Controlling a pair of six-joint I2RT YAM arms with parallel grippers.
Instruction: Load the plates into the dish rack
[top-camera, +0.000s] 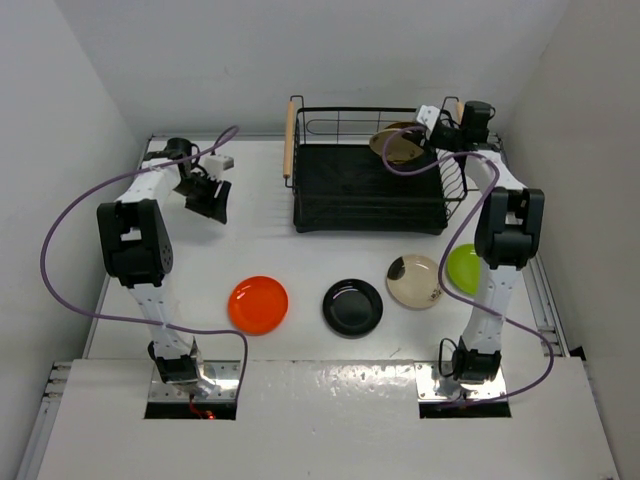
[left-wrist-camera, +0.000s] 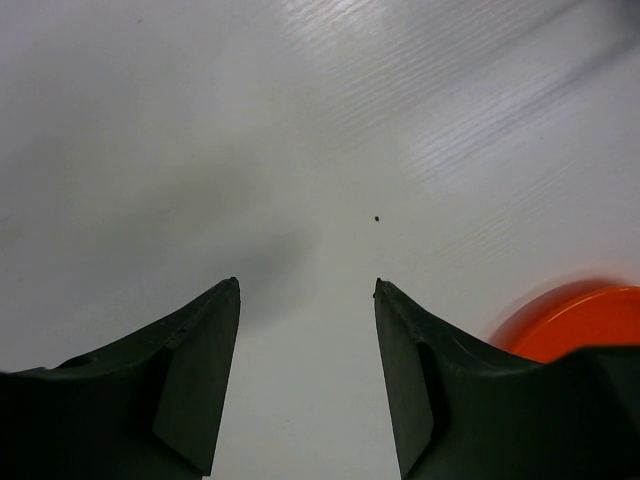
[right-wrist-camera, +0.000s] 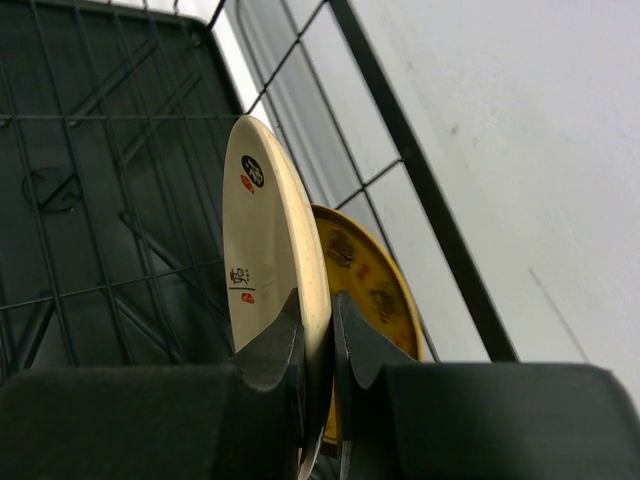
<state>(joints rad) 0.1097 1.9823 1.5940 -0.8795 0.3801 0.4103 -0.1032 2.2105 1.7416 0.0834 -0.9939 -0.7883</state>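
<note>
The black wire dish rack (top-camera: 340, 215) stands at the back centre. My right gripper (top-camera: 428, 133) is shut on the rim of the cream floral plate (right-wrist-camera: 265, 230) and holds it upright over the rack's right end (top-camera: 405, 152). The yellow-brown patterned plate (right-wrist-camera: 365, 275) stands on edge just behind it, against the rack wires. The orange plate (top-camera: 258, 304), black plate (top-camera: 352, 307), beige plate with a dark patch (top-camera: 415, 281) and lime green plate (top-camera: 462, 268) lie in a row on the table. My left gripper (top-camera: 210, 200) is open and empty at the far left, above bare table (left-wrist-camera: 307, 285).
The rack's dark tray base (right-wrist-camera: 90, 200) shows under the wires left of the held plate. Wooden handles (top-camera: 290, 140) sit at both ends of the rack. The orange plate's edge (left-wrist-camera: 585, 320) shows to the right of my left fingers. Walls enclose the table on three sides.
</note>
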